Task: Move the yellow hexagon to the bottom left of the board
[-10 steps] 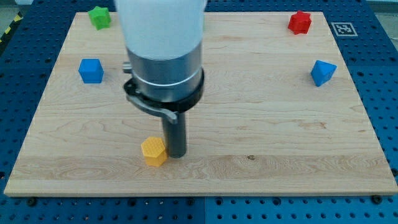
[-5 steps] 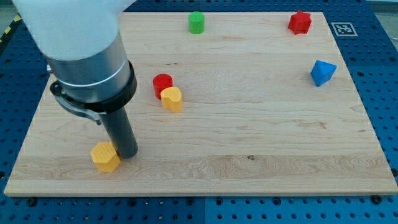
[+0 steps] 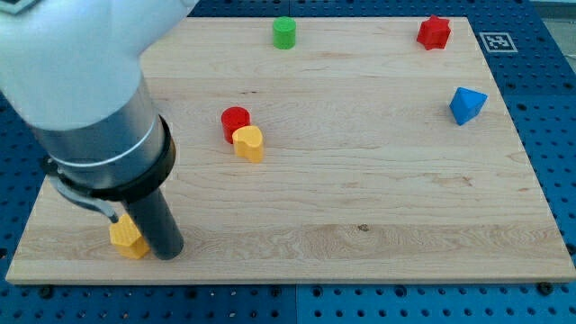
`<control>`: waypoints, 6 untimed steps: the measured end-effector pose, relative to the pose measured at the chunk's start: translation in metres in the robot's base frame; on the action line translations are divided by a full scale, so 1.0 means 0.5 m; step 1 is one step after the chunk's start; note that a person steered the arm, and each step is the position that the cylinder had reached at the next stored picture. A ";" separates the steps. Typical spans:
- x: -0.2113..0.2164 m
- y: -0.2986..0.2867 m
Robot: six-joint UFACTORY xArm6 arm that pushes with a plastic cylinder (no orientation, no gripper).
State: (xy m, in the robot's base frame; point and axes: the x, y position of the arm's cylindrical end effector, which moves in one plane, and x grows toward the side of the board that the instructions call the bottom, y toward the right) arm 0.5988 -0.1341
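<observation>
Yellow hexagon (image 3: 127, 238) shifted further bottom-left, my tip (image 3: 167, 254) touching its right

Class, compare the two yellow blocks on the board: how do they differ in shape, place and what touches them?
The yellow hexagon lies near the board's bottom left corner; the yellow heart-like block sits nearer the middle. My tip stands against the hexagon's right side; the heart-like block instead touches a red cylinder. The arm partly hides the hexagon; the other shows whole. Both are yellow.

My tip (image 3: 167, 253) touches the hexagon's (image 3: 127, 238) right.
</observation>
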 end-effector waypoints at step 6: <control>-0.023 -0.054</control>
